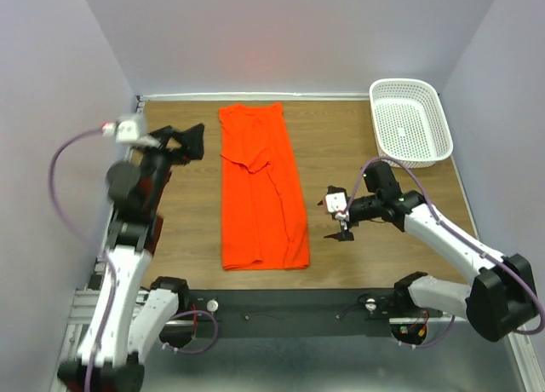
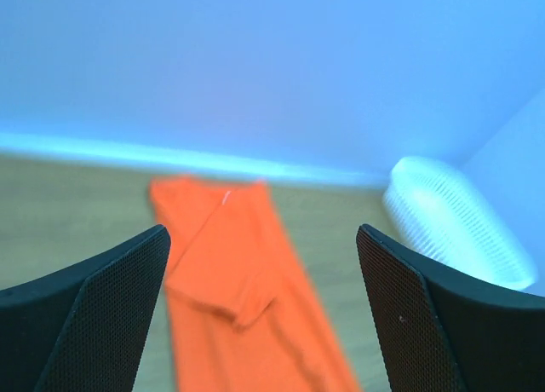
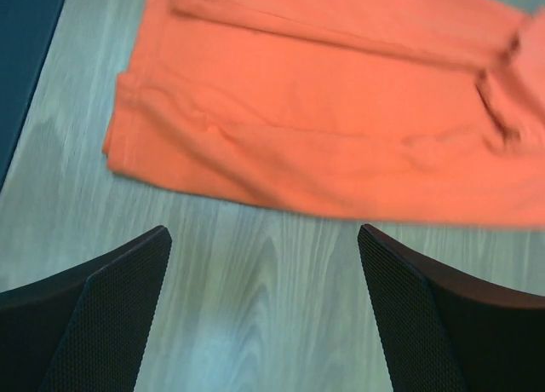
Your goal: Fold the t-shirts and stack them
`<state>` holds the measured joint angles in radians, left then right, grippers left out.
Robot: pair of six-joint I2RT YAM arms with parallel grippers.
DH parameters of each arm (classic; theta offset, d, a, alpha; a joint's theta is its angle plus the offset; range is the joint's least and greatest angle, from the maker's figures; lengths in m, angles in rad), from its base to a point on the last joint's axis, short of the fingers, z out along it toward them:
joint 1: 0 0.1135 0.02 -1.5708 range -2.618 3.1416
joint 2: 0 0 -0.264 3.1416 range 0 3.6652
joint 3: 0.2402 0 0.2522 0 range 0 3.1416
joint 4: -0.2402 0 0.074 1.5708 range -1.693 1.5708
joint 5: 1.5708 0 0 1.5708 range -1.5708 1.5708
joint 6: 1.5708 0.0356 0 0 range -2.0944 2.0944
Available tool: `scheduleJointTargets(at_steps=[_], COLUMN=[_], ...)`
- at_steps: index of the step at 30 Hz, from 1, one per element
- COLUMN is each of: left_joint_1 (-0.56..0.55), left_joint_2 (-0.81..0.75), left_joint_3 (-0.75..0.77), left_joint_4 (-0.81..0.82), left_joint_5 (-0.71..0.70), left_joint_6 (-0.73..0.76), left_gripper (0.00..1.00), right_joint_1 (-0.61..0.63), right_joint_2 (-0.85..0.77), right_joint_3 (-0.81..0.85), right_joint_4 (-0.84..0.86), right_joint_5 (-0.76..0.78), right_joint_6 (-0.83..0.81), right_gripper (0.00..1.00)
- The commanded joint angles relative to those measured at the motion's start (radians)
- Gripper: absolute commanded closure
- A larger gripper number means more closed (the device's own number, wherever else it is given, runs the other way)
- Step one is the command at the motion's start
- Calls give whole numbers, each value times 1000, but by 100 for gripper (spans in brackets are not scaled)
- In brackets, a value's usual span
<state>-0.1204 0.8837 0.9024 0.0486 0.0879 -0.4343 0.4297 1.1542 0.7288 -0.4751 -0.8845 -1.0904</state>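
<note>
The orange t-shirt [image 1: 260, 187] lies flat on the wooden table, folded lengthwise into a long narrow strip with a sleeve folded over its middle. It also shows in the left wrist view [image 2: 243, 298] and the right wrist view [image 3: 341, 111]. My left gripper [image 1: 192, 141] is open and empty, raised above the table to the left of the shirt's collar end. My right gripper [image 1: 339, 217] is open and empty, low over bare wood just right of the shirt's lower half.
A white perforated basket [image 1: 410, 122] stands at the back right corner and also shows blurred in the left wrist view [image 2: 456, 226]. Grey walls close in the table on three sides. A black rail runs along the near edge.
</note>
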Motion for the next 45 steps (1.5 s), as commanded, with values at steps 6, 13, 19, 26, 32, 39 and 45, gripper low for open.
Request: scheduleJointTargets(at_steps=[6,13,19,26,32,39,45], left_joint_1=[8,-41,-65,-231,-327,-481,-581], left_joint_2=[-256,-282,-227,-109,9,105,166], left_joint_3=[-379,-387,-324,-359,-375,-344,-338], left_joint_4=[-280,-625,-832,-796,-799,-875,-895], left_joint_5=[271,190,165,102,73,21,3], left_joint_6=[-459,-525,-491,-652,-693,-799,-896], left_gripper=[43,47,38,36,44,46,46], right_joint_1=[384,518,549,561,561,561,561], right_joint_2=[55,133,197,216,196,200,190], right_joint_3=[-104,-126,-123,-123,-137,-121,-121], right_joint_4=[19,90,148,173,185,194,194], right_joint_5=[240,367,420,440,446,458,449], right_joint_6=[-300,-209,-194,-144,-118,-100,-91], right_gripper=[10,18,21,29,33,35,36])
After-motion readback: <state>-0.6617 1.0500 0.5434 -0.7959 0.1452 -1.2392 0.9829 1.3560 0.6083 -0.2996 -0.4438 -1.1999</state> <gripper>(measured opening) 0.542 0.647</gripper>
